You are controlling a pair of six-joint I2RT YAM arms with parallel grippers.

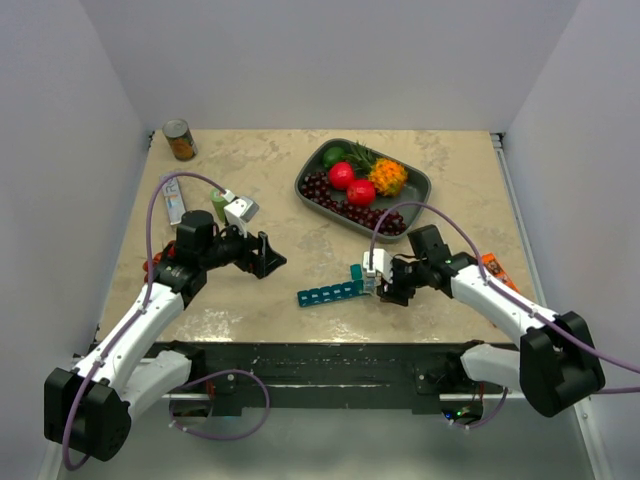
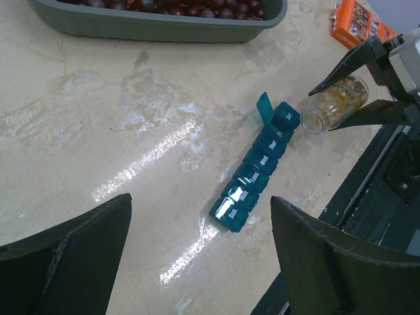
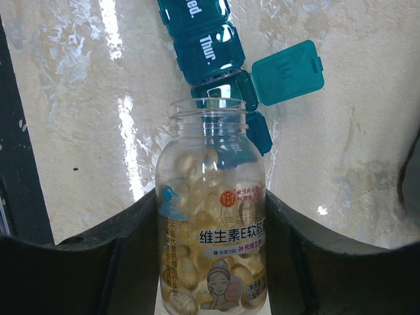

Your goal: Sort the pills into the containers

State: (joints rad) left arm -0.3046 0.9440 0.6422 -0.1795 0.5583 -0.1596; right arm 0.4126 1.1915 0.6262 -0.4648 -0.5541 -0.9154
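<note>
The teal pill organiser (image 1: pixel 328 294) lies on the table in front of the arms, with one lid near its right end standing open (image 3: pixel 289 72). My right gripper (image 3: pixel 210 207) is shut on a small clear uncapped bottle (image 3: pixel 211 230) full of tan-yellow pills (image 3: pixel 197 172). The bottle is tipped, its mouth just beside the organiser's right end. The left wrist view shows the organiser (image 2: pixel 259 169) and the bottle (image 2: pixel 336 104) lying almost level at its far end. My left gripper (image 1: pixel 268 255) is open and empty, above the table left of the organiser.
A grey fruit tray (image 1: pixel 420 182) with cherries and other fruit stands at the back right. An orange box (image 1: pixel 497 268) lies beneath the right arm. A can (image 1: pixel 180 140), a small green bottle (image 1: pixel 219 203) and a white tube (image 1: pixel 175 203) are at the left.
</note>
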